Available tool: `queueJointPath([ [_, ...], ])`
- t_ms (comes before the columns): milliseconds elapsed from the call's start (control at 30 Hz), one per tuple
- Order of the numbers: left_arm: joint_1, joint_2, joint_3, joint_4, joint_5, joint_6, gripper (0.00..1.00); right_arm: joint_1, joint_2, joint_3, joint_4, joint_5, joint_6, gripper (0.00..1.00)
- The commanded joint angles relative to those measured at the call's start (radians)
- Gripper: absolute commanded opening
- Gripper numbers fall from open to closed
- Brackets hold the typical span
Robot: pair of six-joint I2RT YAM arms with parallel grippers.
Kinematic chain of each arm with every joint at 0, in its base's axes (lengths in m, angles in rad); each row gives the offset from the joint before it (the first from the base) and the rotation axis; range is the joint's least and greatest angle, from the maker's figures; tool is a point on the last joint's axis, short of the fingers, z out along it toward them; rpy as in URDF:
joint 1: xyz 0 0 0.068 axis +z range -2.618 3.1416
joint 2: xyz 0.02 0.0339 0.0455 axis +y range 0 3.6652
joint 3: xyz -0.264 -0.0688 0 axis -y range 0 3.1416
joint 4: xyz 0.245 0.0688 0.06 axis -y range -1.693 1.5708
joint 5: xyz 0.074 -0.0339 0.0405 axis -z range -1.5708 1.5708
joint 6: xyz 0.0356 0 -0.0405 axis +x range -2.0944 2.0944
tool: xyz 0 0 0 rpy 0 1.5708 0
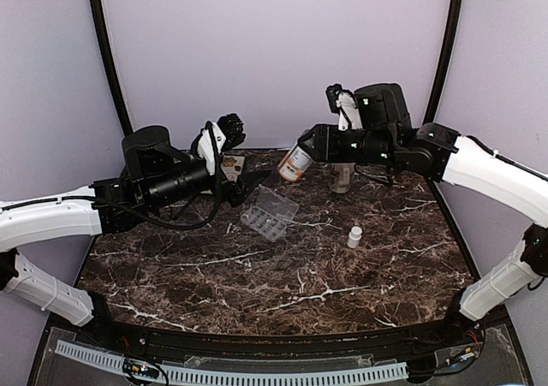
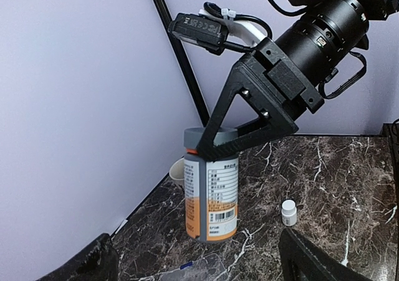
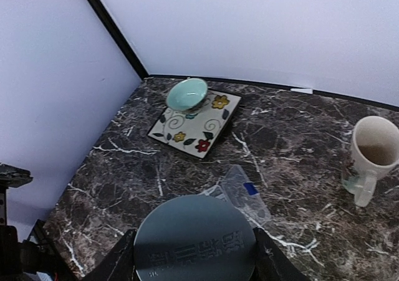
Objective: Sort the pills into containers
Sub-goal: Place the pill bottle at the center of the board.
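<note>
The clear pill organizer [image 1: 270, 213] lies on the marble table with its lid open. It also shows in the right wrist view [image 3: 244, 192] and at the bottom edge of the left wrist view [image 2: 201, 270]. My right gripper [image 1: 301, 149] is shut on the orange pill bottle [image 1: 294, 163] near its cap and holds it above the table, just behind the organizer. The bottle hangs upright in the left wrist view [image 2: 212, 197]. Its round cap end [image 3: 194, 240] fills the space between the right gripper's fingers [image 3: 194, 259]. My left gripper [image 1: 229, 132] is open and empty, raised left of the bottle [image 2: 199, 262]. I see no loose pills.
A small white bottle [image 1: 354, 236] stands right of the organizer [image 2: 288, 212]. A mug [image 1: 341, 179] stands at the back [image 3: 371, 150]. A flowered square plate [image 3: 194, 125] carries a teal bowl [image 3: 186, 94] at the back left. Purple walls close in the table.
</note>
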Motion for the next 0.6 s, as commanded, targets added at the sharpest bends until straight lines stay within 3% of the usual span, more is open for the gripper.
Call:
queueJointPath([
  [0,-0.009,-0.031,-0.032,0.038,-0.019,-0.033,0.92,-0.028,-0.071,-0.042,-0.038,0.157,-0.060,0.00],
  [267,-0.009,-0.027,-0.053,0.044,-0.019,-0.051,0.92,-0.135,-0.123,-0.153,-0.092,0.267,-0.099,0.00],
  [567,-0.009,-0.014,-0.080,0.068,-0.016,-0.065,0.92,-0.246,-0.124,-0.309,-0.043,0.349,-0.142,0.00],
])
